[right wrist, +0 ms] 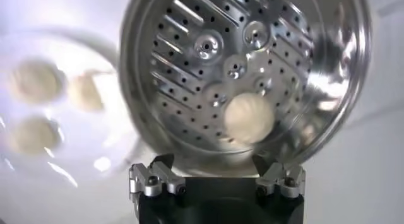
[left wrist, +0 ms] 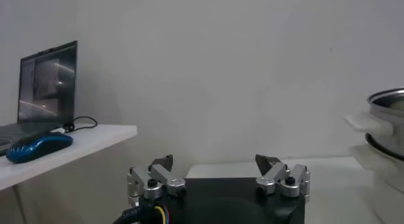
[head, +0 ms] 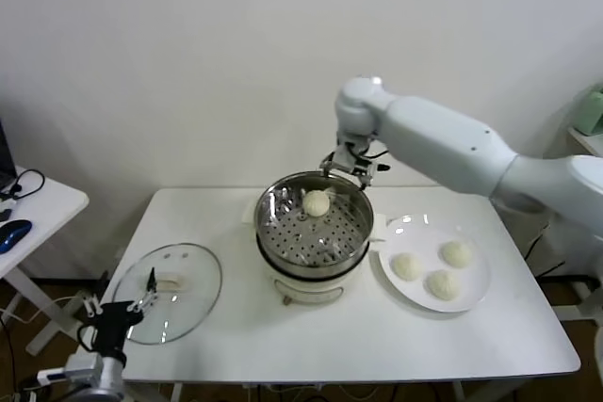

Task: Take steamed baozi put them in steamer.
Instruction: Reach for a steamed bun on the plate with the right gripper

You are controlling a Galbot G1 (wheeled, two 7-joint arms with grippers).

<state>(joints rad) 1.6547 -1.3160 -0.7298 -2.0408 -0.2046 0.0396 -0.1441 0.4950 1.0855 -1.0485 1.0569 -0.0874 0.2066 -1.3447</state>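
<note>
Baozi (head: 317,202) number one sits on the steamer (head: 353,233) tray, far side; three more wait on the plate (head: 476,284) to its right. Right gripper (head: 355,167) hovers over the far rim, open and empty. Left gripper (head: 141,294) idles open, near-left. Next bun should land in bare holes, not stacked. No readable labels anywhere.

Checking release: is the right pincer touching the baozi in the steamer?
Apart. In the right wrist view the right pincer is open and empty, with the baozi lying beyond its fingertips on the perforated tray of the steamer.
</note>
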